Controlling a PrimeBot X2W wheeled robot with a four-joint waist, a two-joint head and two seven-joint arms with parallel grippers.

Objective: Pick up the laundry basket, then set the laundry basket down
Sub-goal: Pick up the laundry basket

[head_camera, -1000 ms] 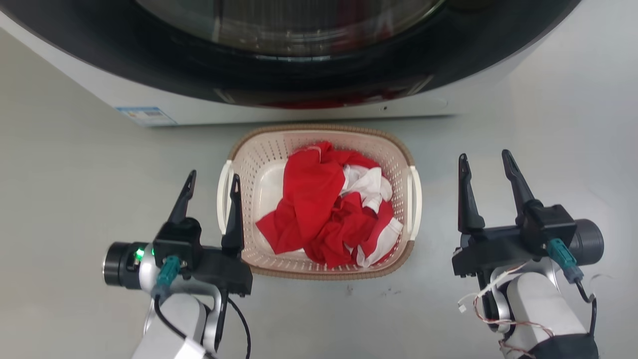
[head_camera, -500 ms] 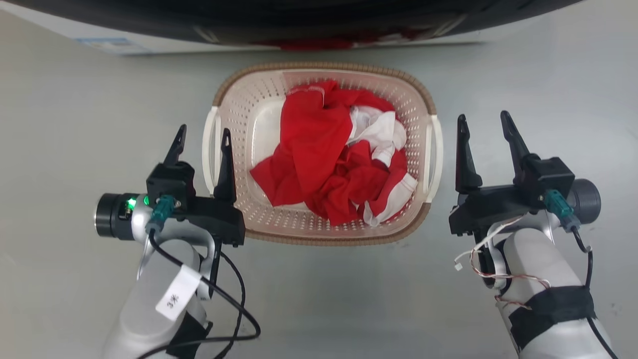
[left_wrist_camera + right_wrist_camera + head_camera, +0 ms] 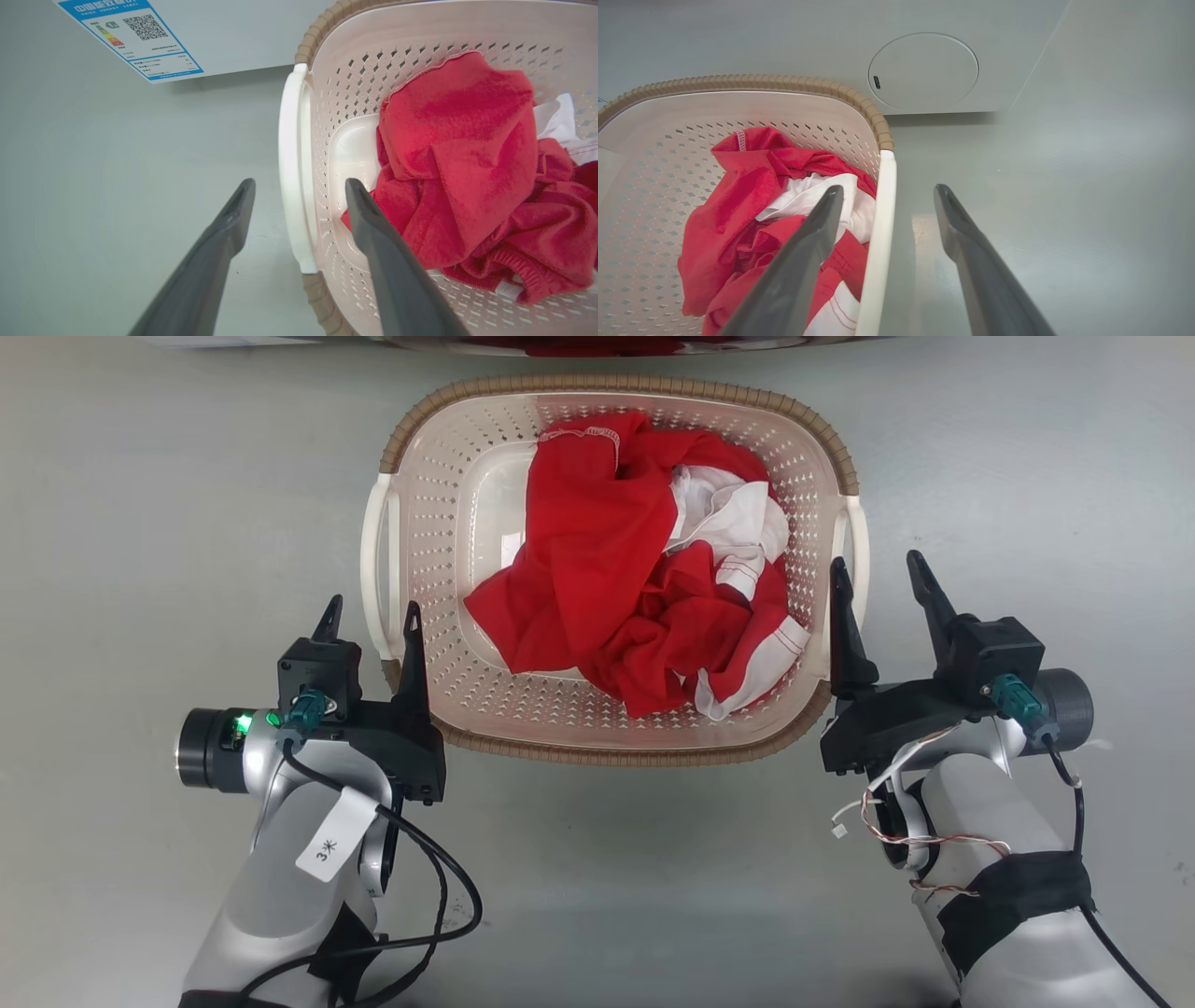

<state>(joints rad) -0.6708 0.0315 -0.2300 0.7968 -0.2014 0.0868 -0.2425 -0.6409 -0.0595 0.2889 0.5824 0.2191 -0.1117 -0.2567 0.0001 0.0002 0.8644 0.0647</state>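
Observation:
The laundry basket, cream with perforated walls and a brown rim, stands on the grey floor holding red and white clothes. My left gripper is open at its white left handle, one finger outside the handle and one over the basket's inside. The left wrist view shows that handle between the fingers of the left gripper. My right gripper is open at the right handle. In the right wrist view that handle runs between the right gripper fingers. I see no contact.
The washer's front lies just beyond the basket at the top edge. Its energy label and a round cover panel are close behind the basket. Open grey floor spreads to both sides and in front.
The head camera has dipped, so the washer has slid out at the top and the basket looks bigger. My right gripper has closed in from beside the basket to straddle the right handle.

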